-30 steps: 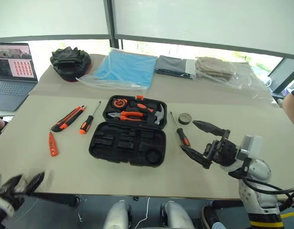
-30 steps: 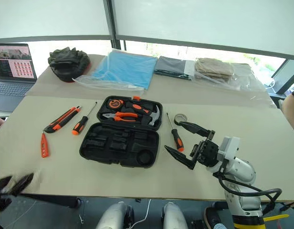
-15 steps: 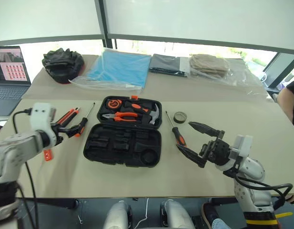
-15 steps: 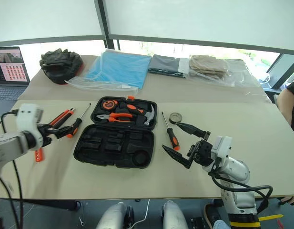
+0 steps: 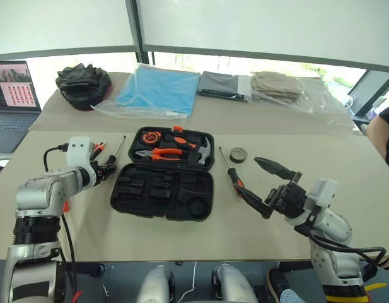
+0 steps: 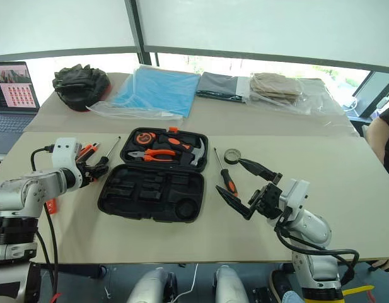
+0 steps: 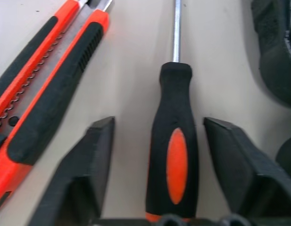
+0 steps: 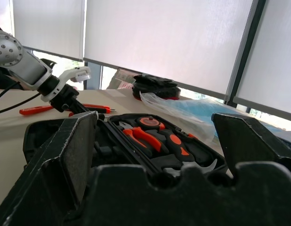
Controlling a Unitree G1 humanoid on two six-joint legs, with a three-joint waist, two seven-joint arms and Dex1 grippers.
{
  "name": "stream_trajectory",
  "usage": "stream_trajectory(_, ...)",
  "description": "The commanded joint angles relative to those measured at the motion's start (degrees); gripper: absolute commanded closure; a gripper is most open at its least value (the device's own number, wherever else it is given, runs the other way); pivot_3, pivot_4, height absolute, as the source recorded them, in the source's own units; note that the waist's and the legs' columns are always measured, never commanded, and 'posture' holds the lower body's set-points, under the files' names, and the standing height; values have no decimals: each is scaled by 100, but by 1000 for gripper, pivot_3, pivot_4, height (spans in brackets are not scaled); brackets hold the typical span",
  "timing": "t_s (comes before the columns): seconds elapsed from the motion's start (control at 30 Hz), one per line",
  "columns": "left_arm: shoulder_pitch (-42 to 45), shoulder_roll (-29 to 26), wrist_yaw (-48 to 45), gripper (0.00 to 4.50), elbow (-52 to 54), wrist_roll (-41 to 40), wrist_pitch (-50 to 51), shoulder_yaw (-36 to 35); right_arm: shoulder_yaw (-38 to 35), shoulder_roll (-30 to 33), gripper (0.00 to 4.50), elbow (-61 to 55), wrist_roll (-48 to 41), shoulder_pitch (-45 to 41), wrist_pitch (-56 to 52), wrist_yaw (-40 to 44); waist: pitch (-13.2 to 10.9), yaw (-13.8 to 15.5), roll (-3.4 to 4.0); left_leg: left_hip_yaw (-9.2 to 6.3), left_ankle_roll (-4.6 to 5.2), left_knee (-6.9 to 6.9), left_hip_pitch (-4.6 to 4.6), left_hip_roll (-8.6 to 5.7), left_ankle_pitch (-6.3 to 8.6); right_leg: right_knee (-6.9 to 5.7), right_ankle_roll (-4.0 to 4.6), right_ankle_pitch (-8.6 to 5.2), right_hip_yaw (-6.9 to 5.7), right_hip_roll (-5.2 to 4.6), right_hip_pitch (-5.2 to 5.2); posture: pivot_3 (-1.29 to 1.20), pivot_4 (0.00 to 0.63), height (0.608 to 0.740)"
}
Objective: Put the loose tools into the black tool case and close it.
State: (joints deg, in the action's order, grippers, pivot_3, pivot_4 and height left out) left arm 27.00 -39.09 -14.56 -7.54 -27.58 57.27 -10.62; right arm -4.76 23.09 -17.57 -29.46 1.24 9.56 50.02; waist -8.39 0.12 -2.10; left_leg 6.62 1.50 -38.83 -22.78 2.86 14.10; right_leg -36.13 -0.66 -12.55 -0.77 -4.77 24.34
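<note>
A: Entry, left side. Left gripper (image 7: 154, 155) is down at the bench (image 5: 200, 237) by its left edge, jaws part-spread and straddling the handle of one screwdriver (image 7: 172, 141). A gap shows on each side of the handle, so no contact yet.

B: Why that tool?

A: It lies nearest the black tool case (image 5: 164, 175), shaft pointing toward the far edge, so the jaws can meet the handle square across. The utility knife (image 7: 46, 103) lies just beside it, at a slant to it, on the side away from the case; the jaws clear it.

B: Case status?

A: Open flat mid-bench. The half toward the far edge holds pliers (image 5: 159, 153) and a hammer (image 5: 205, 151); the near half shows bare moulded slots. None of the loose tools is in yet.

B: Right side?

A: Right gripper (image 5: 265, 187) hangs above the bench near the right of the case, jaws spread wide, holding nothing. Second screwdriver (image 5: 233, 172) and tape roll (image 5: 239, 154) lie there. Probably waiting its turn.

B: Small pointed tool?

A: Mostly hidden behind the left arm.
</note>
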Motion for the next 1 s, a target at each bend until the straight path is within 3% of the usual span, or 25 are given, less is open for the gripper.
stream_trajectory(0.03, -94, 173, -178, 2929, 40, 68, -507, -255, 50, 38, 0, -369, 9, 41, -135, -143, 0, 22, 0, 0, 1, -1, 0, -1, 0, 0, -1, 0, 0, -2, -1, 0, 150, 740)
stream_trajectory(0.1, -289, 168, -392, 3618, 223, 148, -1079, -397, 48, 50, 0, -421, 18, 69, -193, -197, 0, 27, -1, 0, 2, -1, -2, 0, 0, 1, -2, 1, 0, -4, 0, 0, 150, 740)
stream_trajectory(0.27, -691, 2, -1366, 3618, 1063, -412, -1990, -1149, -46, 206, 0, -545, -54, 198, -326, -228, -7, 24, -14, -1, 4, 0, -14, 6, 2, 3, -1, 1, -3, -8, 12, 0, 150, 740)
stream_trajectory(0.37, -911, -256, -2523, 3618, 1580, -486, -2711, -996, -216, 355, 0, -598, -178, 279, -418, -220, -8, 44, -15, -2, 4, -2, -20, 4, 2, 4, 0, 2, -6, -13, 17, 0, 150, 740)
stream_trajectory(0.5, -666, -825, -4349, 3618, 1183, 465, -4525, 240, -502, 641, 0, -605, -396, 583, -558, -47, -9, 101, -12, 2, 12, 0, -9, -7, 6, 10, 11, -9, -17, -32, 1, 0, 150, 740)
stream_trajectory(0.6, -63, -919, -5317, 3618, 458, 1191, -5508, 1234, -516, 810, 0, -647, -558, 792, -685, 162, -9, 131, -11, 13, 17, -2, -12, -12, 4, 17, 27, -19, -16, -36, 0, 0, 150, 740)
stream_trajectory(0.7, 555, -844, -5618, 3618, -447, 1998, -6372, 1919, -512, 749, 0, -587, -455, 826, -529, 182, -9, 102, -12, 15, 27, -4, -17, -13, -1, 21, 20, -14, -9, -32, 1, 0, 150, 740)
stream_trajectory(0.83, 1244, -667, -5226, 3618, -1554, 3095, -7701, 2485, -560, 518, 0, -617, -318, 997, -298, 64, -9, 56, -12, 10, 33, -6, -23, -16, -4, 21, -16, 4, -4, -12, 4, 0, 150, 740)
stream_trajectory(1.0, 1488, -537, -5218, 3618, -2079, 3412, -8296, 2683, -607, 419, 0, -593, -229, 1334, -44, 194, -9, 51, -12, 7, 43, -9, -41, -12, 4, 25, -20, 3, -8, -5, 13, 0, 150, 740)
